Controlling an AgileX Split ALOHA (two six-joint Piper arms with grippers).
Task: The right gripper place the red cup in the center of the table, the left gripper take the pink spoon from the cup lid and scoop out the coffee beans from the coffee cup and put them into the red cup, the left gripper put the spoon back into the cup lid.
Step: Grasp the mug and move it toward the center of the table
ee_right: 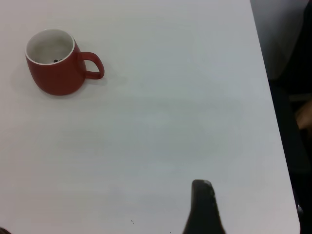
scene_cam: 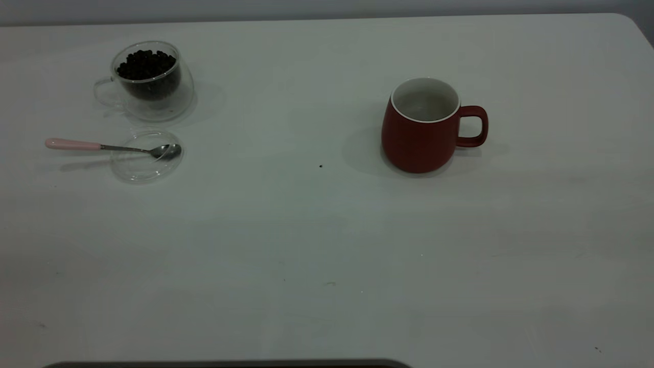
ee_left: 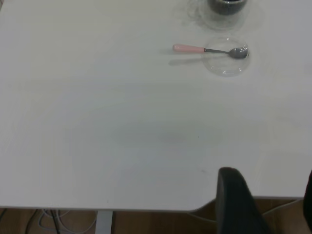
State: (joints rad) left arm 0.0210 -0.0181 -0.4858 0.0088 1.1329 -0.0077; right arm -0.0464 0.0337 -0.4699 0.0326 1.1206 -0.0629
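Note:
The red cup (scene_cam: 421, 130) stands upright right of the table's middle, its handle pointing right; in the right wrist view (ee_right: 53, 73) a small dark speck lies inside it. The coffee cup (scene_cam: 148, 82) holding the coffee beans (scene_cam: 147, 64) stands at the far left. In front of it, the pink spoon (scene_cam: 71, 144) rests with its bowl in the cup lid (scene_cam: 145, 168) and its handle pointing left. The spoon (ee_left: 195, 48) and lid (ee_left: 225, 66) also show in the left wrist view. My left gripper (ee_left: 270, 200) is open, over the near table edge, far from the spoon. Only a black tip of my right gripper (ee_right: 202, 204) shows, far from the red cup.
The white table (scene_cam: 327, 245) carries a tiny dark speck (scene_cam: 321, 165) near its middle. A dark strip (scene_cam: 230, 364) lies along the near edge. Cables and floor (ee_left: 58, 219) show below the table edge. A dark area (ee_right: 292, 97) lies beyond the table's side edge.

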